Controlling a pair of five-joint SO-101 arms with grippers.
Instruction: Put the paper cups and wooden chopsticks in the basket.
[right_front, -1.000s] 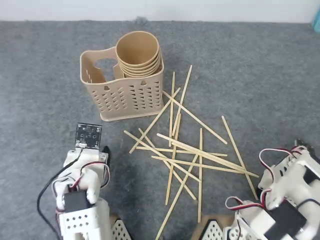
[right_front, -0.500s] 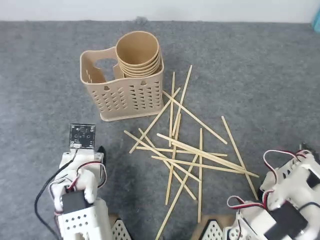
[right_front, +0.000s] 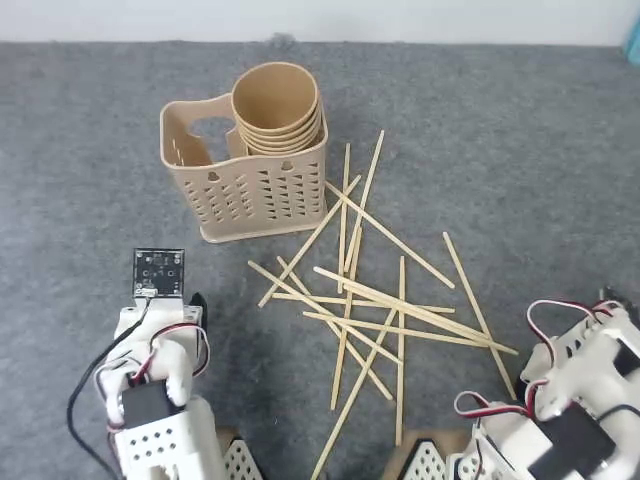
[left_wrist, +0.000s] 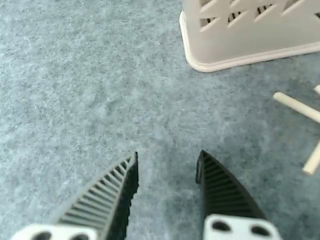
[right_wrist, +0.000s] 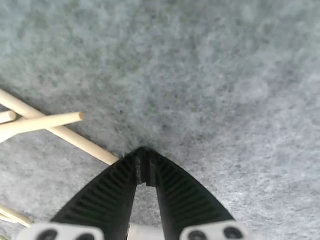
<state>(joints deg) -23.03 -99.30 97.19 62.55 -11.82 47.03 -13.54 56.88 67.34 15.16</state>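
A stack of brown paper cups (right_front: 277, 108) stands inside the beige slotted basket (right_front: 250, 190) at the back of the grey mat. Several wooden chopsticks (right_front: 380, 300) lie scattered on the mat in front and to the right of the basket. My left gripper (left_wrist: 166, 172) is open over bare mat, near the basket's base (left_wrist: 250, 37) and two chopstick ends (left_wrist: 300, 107). The left arm (right_front: 155, 370) is at the front left. My right gripper (right_wrist: 145, 167) is shut with nothing in it, low over the mat beside a few chopsticks (right_wrist: 55, 125). The right arm (right_front: 570, 400) sits at the front right.
The grey mat (right_front: 520, 140) has free room at the left, the back right and behind the basket. The mat's far edge meets a pale wall (right_front: 400, 20).
The left arm has drawn back toward the front left, away from the basket. The right arm has barely moved.
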